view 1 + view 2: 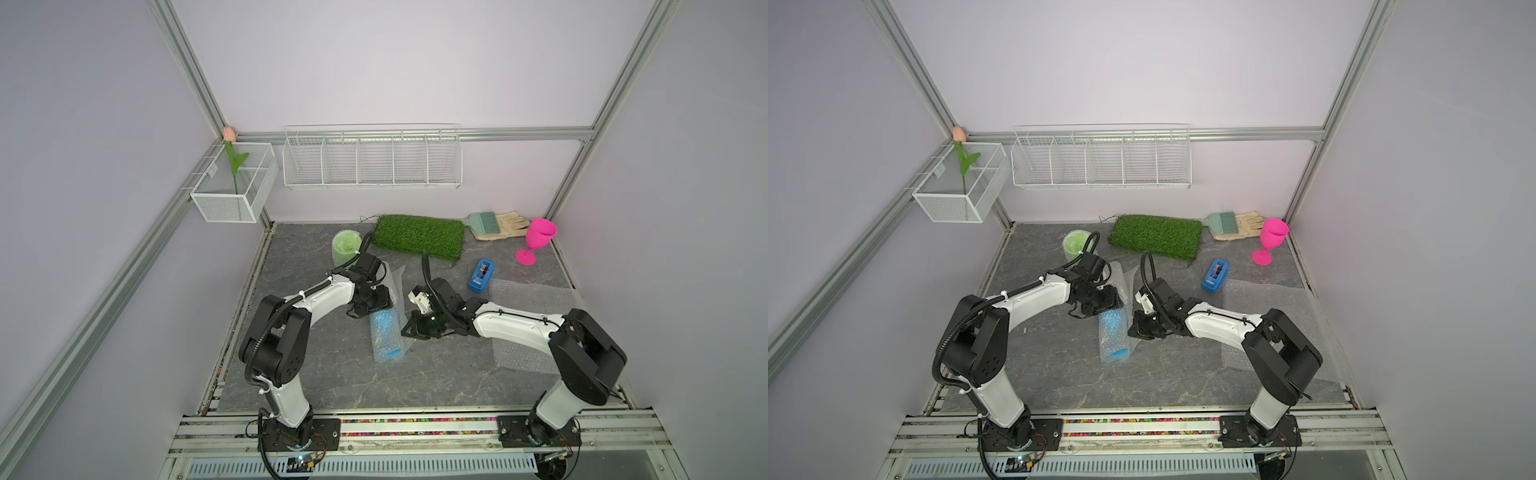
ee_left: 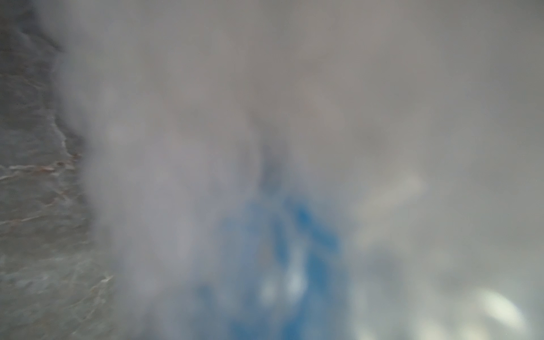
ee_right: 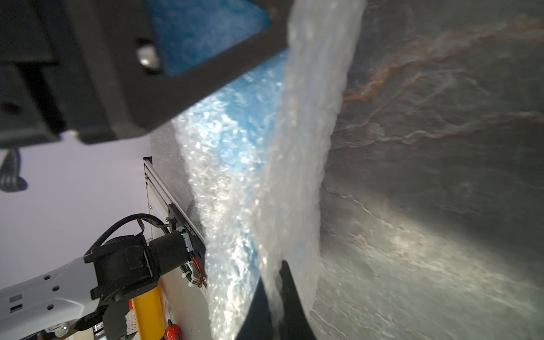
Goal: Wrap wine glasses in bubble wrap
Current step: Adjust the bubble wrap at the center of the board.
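Observation:
The blue wine glass (image 1: 385, 332) lies on its side mid-table, rolled in bubble wrap (image 1: 392, 286). My left gripper (image 1: 373, 309) is down over its upper part; one of its fingers (image 3: 176, 88) presses on the wrapped bowl, and the left wrist view is a blur of wrap and blue. My right gripper (image 3: 273, 272) is shut on the wrap's loose edge, just right of the glass (image 1: 1113, 332). A green wine glass (image 1: 345, 247) stands wrapped at the back left. The pink wine glass (image 1: 536, 241) stands bare at the back right.
A flat spare bubble wrap sheet (image 1: 530, 301) lies under the right arm. The blue tape dispenser (image 1: 481, 276) sits behind it. A grass mat (image 1: 419, 237), a brush and a glove (image 1: 498, 224) lie along the back wall. Wire baskets (image 1: 370, 160) hang on the wall.

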Robot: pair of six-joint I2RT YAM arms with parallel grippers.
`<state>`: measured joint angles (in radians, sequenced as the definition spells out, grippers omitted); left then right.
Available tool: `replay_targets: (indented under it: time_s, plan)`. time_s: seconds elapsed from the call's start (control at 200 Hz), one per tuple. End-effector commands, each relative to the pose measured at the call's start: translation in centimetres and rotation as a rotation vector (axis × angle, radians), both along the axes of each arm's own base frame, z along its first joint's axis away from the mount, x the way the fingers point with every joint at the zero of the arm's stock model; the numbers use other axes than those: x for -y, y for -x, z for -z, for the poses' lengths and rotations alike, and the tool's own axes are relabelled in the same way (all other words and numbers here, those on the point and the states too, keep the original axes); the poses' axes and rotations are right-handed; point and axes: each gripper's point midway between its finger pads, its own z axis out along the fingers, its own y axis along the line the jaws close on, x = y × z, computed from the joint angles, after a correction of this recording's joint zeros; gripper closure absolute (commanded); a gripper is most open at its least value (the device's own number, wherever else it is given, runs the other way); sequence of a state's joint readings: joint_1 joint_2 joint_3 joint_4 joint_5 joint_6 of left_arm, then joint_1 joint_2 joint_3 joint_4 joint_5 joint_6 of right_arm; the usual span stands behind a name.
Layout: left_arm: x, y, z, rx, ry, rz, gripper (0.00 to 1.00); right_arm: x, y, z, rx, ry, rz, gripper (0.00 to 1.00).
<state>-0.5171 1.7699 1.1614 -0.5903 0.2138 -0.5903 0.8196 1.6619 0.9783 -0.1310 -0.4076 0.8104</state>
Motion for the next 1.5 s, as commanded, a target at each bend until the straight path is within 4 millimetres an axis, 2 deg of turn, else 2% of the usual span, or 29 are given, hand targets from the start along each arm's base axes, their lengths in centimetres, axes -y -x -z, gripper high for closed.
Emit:
replay_targets:
  time_s: [0.0,0.095,0.135,0.235,0.42,0.56,0.755,0.83,0.97,1.04,1.22,1.315,1.494]
  plan:
    - [-1.9,0.7,1.9,-0.043,-0.092,-0.02,0.39,-1.0,0.6,-0.7,-0.005,0.012,0.009,0.88]
    - [-1.9,0.6,1.9,-0.042,-0.094,-0.02,0.39,-1.5,0.7,-0.9,-0.001,0.011,0.019,0.56]
    - [-1.9,0.6,1.9,-0.042,-0.093,-0.019,0.39,-1.7,0.7,-0.9,-0.001,0.015,0.019,0.47]
    - [-1.8,0.6,1.9,-0.042,-0.091,-0.018,0.39,-2.1,1.1,-0.7,-0.004,0.035,0.005,0.39]
    - [-1.7,0.4,1.7,-0.04,-0.089,-0.02,0.39,-2.7,1.4,-0.2,0.009,0.081,-0.019,0.35]
    - [-1.8,0.4,1.5,-0.039,-0.088,-0.026,0.39,-3.2,1.5,0.3,0.026,0.129,-0.043,0.4]
    - [-1.9,0.4,1.0,-0.027,-0.089,-0.037,0.36,-2.2,1.2,0.6,0.063,0.203,-0.053,0.74]
    - [-2.0,0.3,0.3,-0.013,-0.09,-0.041,0.28,-1.3,1.3,0.4,0.084,0.238,-0.063,0.83]
    - [-2.6,0.0,-2.0,0.033,-0.103,-0.046,0.08,0.5,2.0,-0.1,0.143,0.298,-0.141,0.93]
    - [-2.9,0.0,-3.4,0.055,-0.11,-0.043,0.0,1.5,2.7,-0.2,0.17,0.331,-0.221,0.93]
    - [-3.8,-0.1,-6.0,0.099,-0.136,-0.041,0.01,4.8,4.3,-0.4,0.239,0.437,-0.392,0.93]
    - [-4.3,0.0,-5.7,0.09,-0.144,-0.043,0.01,6.1,4.6,-0.9,0.282,0.464,-0.442,0.93]
    - [-4.6,0.3,-3.0,0.032,-0.14,-0.038,0.01,7.0,5.2,-1.2,0.331,0.467,-0.53,0.93]
